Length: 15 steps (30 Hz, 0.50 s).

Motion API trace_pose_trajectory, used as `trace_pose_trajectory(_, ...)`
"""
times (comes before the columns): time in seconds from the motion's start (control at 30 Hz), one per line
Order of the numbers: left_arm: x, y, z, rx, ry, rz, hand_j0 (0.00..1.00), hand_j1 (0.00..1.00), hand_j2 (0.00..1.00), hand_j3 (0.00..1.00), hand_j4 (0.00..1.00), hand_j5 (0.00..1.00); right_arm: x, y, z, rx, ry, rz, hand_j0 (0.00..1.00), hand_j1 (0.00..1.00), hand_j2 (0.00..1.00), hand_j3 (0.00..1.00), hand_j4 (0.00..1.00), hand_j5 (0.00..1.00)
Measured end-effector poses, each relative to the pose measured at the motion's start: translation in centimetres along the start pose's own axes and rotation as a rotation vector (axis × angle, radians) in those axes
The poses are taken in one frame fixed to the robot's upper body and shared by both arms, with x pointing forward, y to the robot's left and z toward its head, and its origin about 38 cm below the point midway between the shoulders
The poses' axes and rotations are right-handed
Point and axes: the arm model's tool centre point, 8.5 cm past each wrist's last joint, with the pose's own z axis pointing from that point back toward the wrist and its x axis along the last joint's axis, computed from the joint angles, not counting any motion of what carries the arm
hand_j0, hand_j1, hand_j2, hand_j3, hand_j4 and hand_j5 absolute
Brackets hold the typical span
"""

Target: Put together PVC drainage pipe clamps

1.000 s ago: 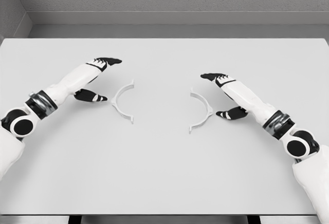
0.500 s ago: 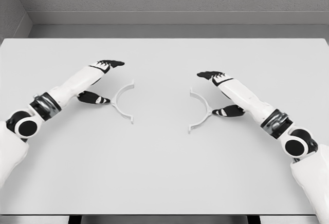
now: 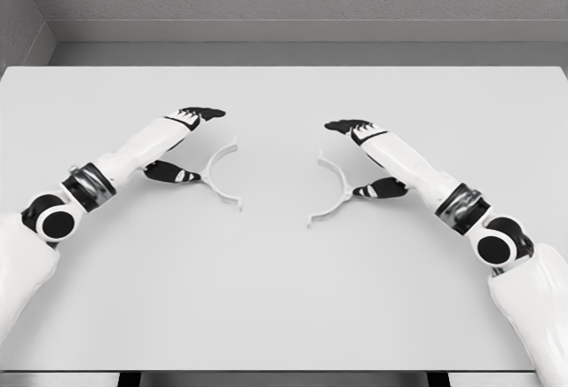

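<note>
Two white half-ring clamp pieces lie flat on the white table [image 3: 284, 298], their open sides facing each other. The left clamp half [image 3: 209, 179] has my left hand [image 3: 191, 145] against its outer curve: the thumb [image 3: 173, 174] touches the arc's back and the fingers [image 3: 209, 114] reach over its far end. In mirror image, my right hand [image 3: 359, 158] sits against the right clamp half [image 3: 345, 191], with its thumb [image 3: 377, 190] at the arc's back and its fingers [image 3: 342, 126] past the far end. Both hands are spread and hold nothing. A gap remains between the halves.
The table's far edge meets a grey wall ledge [image 3: 302, 32]. Its front edge runs along the bottom of the view.
Both hands have moved inward toward the middle. Each clamp half has slid with its hand, so the gap between them is narrower, and the right half has turned slightly.
</note>
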Motion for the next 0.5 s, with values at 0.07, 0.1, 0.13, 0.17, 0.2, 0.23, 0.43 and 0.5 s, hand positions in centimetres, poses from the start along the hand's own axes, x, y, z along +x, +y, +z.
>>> trace_pose_trajectory(0.07,0.1,-0.1,-0.1,0.000,-0.002,0.002,1.00,1.00,1.00,1.00,1.00,1.00,0.1,0.1,-0.2,0.004,0.001,-0.001,1.00,1.00,1.00,1.00,1.00,1.00)
trace_pose_trajectory(0.1,0.2,-0.2,-0.1,-0.001,-0.005,0.004,1.00,1.00,1.00,1.00,1.00,1.00,0.1,0.2,-0.2,0.007,0.003,-0.003,1.00,1.00,1.00,1.00,1.00,1.00)
trace_pose_trajectory(0.13,0.3,-0.3,-0.2,-0.002,-0.007,0.006,1.00,1.00,1.00,1.00,1.00,1.00,0.1,0.3,-0.3,0.010,0.005,-0.005,1.00,1.00,1.00,1.00,1.00,1.00)
trace_pose_trajectory(0.17,0.3,-0.4,-0.3,-0.002,-0.009,0.007,1.00,1.00,1.00,1.00,1.00,1.00,0.2,0.4,-0.5,0.009,0.004,-0.008,1.00,1.00,1.00,1.00,1.00,1.00)
trace_pose_trajectory(0.2,0.4,-0.4,-0.4,-0.002,-0.011,0.009,1.00,1.00,1.00,1.00,1.00,1.00,0.4,0.4,-0.7,0.008,0.001,-0.010,1.00,1.00,1.00,1.00,1.00,1.00)
trace_pose_trajectory(0.23,0.5,-0.5,-0.5,-0.003,-0.014,0.010,1.00,1.00,1.00,1.00,1.00,1.00,0.4,0.6,-0.9,0.011,0.000,-0.013,1.00,1.00,1.00,1.00,1.00,1.00)
trace_pose_trajectory(0.43,0.8,-0.3,-0.8,0.003,-0.024,0.006,1.00,1.00,1.00,1.00,1.00,1.00,0.7,0.6,-1.8,0.009,-0.008,-0.018,1.00,1.00,1.00,1.00,1.00,1.00)
trace_pose_trajectory(0.5,0.6,0.0,-0.7,0.006,-0.020,0.003,1.00,1.00,1.00,1.00,1.00,1.00,0.7,0.7,-1.9,0.010,-0.006,-0.023,1.00,1.00,1.00,1.00,1.00,1.00)
